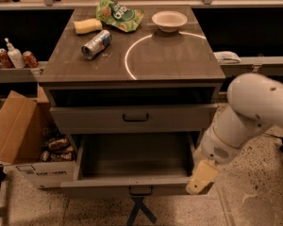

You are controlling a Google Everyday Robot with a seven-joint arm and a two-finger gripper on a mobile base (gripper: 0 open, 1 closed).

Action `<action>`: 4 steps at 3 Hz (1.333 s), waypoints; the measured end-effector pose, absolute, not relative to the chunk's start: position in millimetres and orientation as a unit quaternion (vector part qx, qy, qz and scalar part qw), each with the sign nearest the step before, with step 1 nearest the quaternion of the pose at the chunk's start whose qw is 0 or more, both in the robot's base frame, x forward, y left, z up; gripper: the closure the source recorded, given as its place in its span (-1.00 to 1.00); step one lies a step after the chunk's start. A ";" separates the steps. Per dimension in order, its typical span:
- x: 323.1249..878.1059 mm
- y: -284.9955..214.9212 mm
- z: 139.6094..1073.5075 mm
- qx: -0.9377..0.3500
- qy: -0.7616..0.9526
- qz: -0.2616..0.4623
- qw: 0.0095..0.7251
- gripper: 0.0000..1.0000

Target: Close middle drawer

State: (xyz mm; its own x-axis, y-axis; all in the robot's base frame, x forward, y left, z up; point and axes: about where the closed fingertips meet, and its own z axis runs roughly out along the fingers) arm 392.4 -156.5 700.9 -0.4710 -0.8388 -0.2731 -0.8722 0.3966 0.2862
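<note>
The gripper [201, 178] hides the middle drawer's [137, 161] right corner.

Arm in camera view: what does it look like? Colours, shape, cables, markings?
The arm is a smooth white rounded shell. It tapers past a thin darker seam ring to a pale cream, blocky hand, which sits at the front right corner of the open middle drawer. No cables or markings are visible.
</note>
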 end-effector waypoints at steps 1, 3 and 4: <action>369.4 -187.1 602.8 -0.498 0.839 0.216 0.016 0.00; 369.4 -181.7 575.6 -0.492 0.839 0.231 0.014 0.99; 361.8 -178.6 549.8 -0.482 0.843 0.237 0.010 1.00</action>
